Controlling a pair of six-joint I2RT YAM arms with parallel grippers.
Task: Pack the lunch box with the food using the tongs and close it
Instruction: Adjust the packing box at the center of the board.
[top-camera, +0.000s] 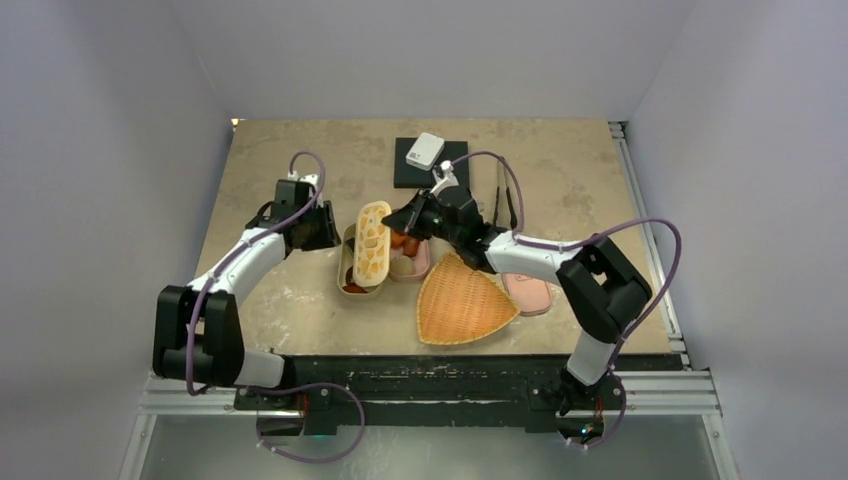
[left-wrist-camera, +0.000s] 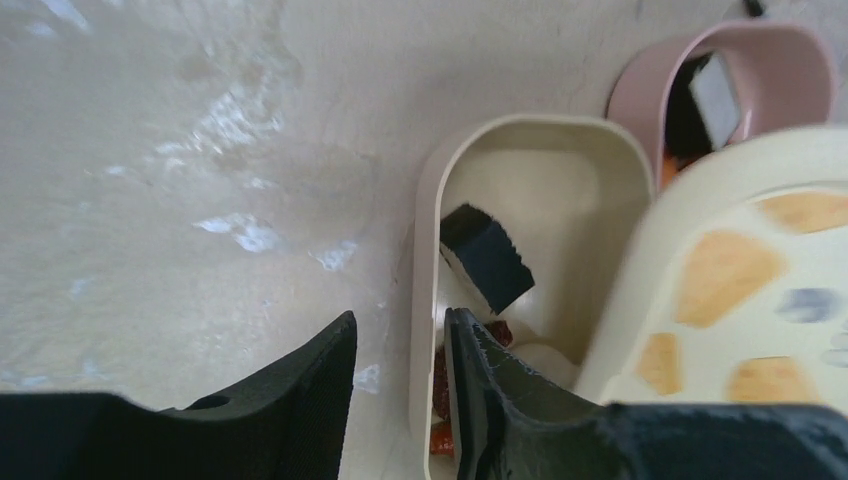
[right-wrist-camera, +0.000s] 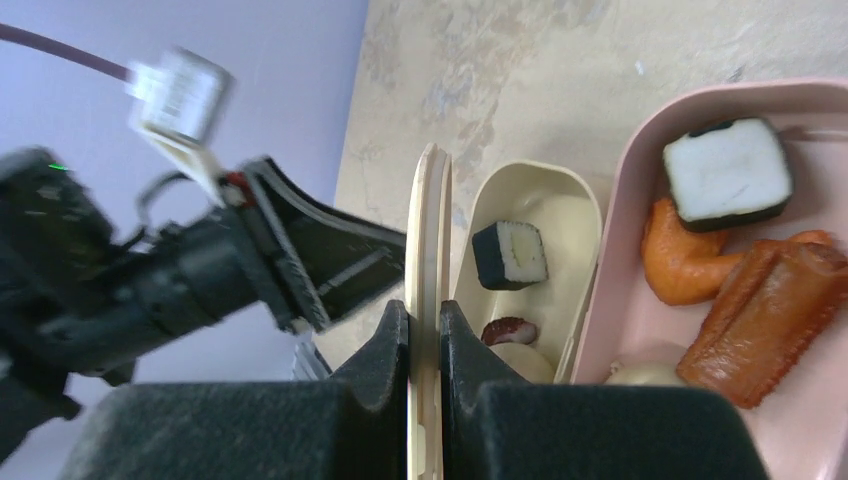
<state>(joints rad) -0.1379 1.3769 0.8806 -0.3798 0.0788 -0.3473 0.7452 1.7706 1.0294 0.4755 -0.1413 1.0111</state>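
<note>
Lid (right-wrist-camera: 428, 220) pinched edge-on in right gripper (right-wrist-camera: 425, 315) above box (left-wrist-camera: 427, 230), left gripper (left-wrist-camera: 400, 320) slack astride box rim, food (right-wrist-camera: 510, 253) inside box: best rotate lid flat, square to rim, then press evenly.

My right gripper (right-wrist-camera: 424, 335) pinches the cream lid (right-wrist-camera: 429, 220) edge-up; just right of the gripper, the cream box (right-wrist-camera: 565, 200) holds a black-and-white piece (right-wrist-camera: 510, 254) and a red bit (right-wrist-camera: 505, 330).

Patterned lid (top-camera: 372, 243) — over cream box (top-camera: 347, 272)
</note>
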